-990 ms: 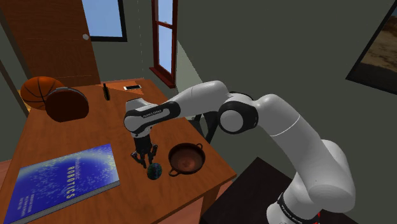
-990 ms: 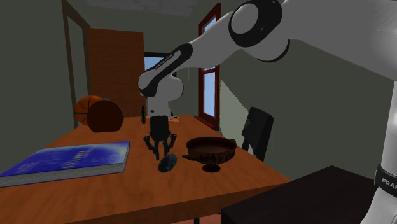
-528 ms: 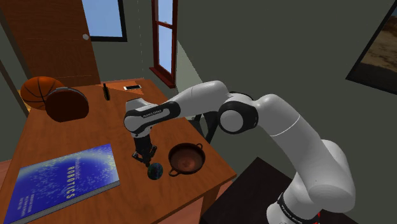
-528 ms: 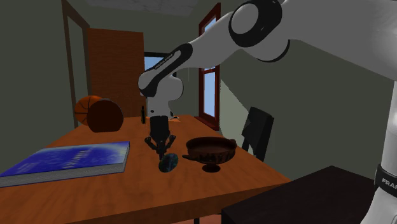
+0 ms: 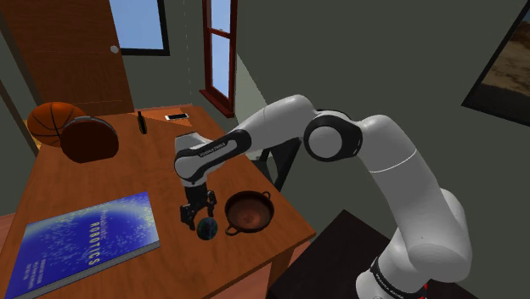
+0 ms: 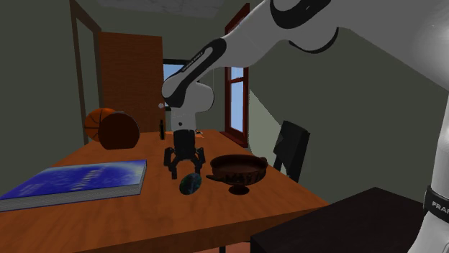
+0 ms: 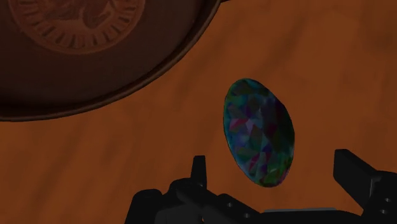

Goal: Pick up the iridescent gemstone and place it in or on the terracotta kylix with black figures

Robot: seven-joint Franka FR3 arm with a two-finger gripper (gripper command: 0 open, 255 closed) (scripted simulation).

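While kylix (image 7: 76,57) runs off wrist frame edge, I see gemstone (image 7: 259,132) on table (image 7: 127,159) just beside it, between gripper (image 7: 272,162) jaws standing apart, seemingly no contact. Half second ago jaws sat narrower, above stone; elbow now higher.

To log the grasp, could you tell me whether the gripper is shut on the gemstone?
No, the gripper has its fingers apart, neither touching the gemstone.

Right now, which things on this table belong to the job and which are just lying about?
Job: iridescent gemstone, terracotta kylix, open hand above the gemstone.
Lying about: blue book, basketball, small dark bottle, phone.
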